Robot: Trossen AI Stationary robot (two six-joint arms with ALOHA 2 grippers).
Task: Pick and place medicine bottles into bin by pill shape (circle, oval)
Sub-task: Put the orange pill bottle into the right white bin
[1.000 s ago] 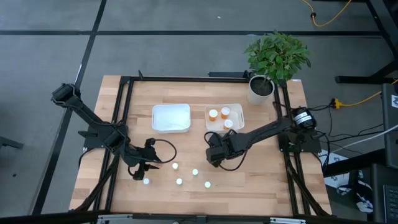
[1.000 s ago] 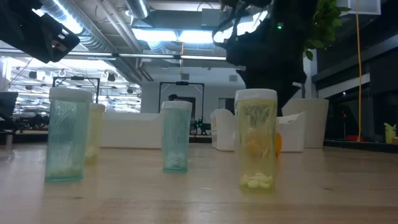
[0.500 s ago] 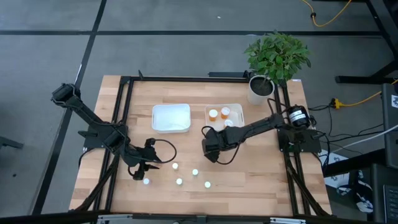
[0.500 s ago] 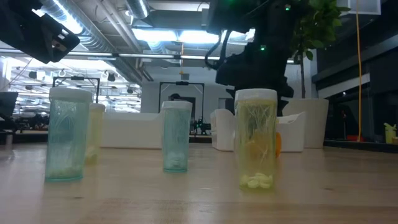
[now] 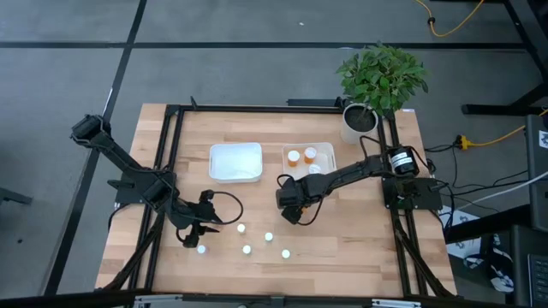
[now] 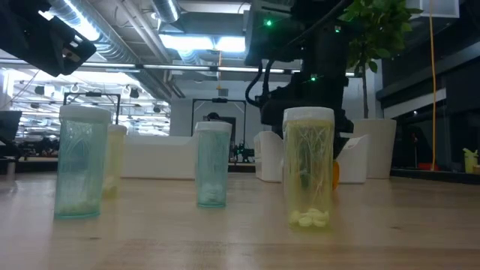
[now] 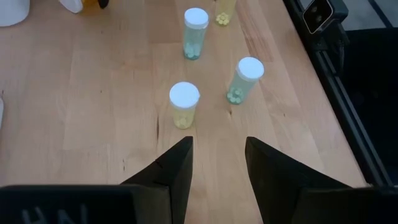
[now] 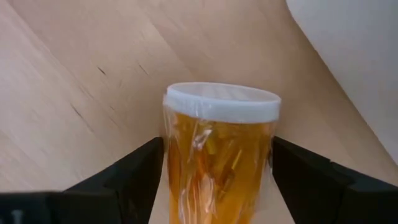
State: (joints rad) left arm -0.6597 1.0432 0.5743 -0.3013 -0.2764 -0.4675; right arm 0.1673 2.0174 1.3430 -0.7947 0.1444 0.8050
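My right gripper (image 5: 288, 204) is open around an orange medicine bottle (image 8: 219, 155) with a white cap, over the table's middle, just near of the right bin (image 5: 328, 152). That bin holds three orange bottles (image 5: 294, 156). My left gripper (image 7: 217, 163) is open and empty at the left (image 5: 208, 226). It faces several small tinted bottles that stand upright on their bases on the wood: a yellow one (image 7: 184, 104), two teal ones (image 7: 244, 79), and a far yellow one (image 7: 225, 9). They also show in the low view (image 6: 309, 169). My right gripper has the orange bottle's body just below the white cap (image 8: 217, 146) between its two open fingers (image 8: 140, 171), one on each side. The bottle stands upright on the table.
A white bin (image 5: 235, 162) stands left of the right bin. A potted plant (image 5: 377, 81) stands at the far right corner. A black frame (image 5: 171, 154) runs along the table's sides. Bare wood lies between the bins and the small bottles.
My right gripper has gone down toward the table. My left arm has kept still.
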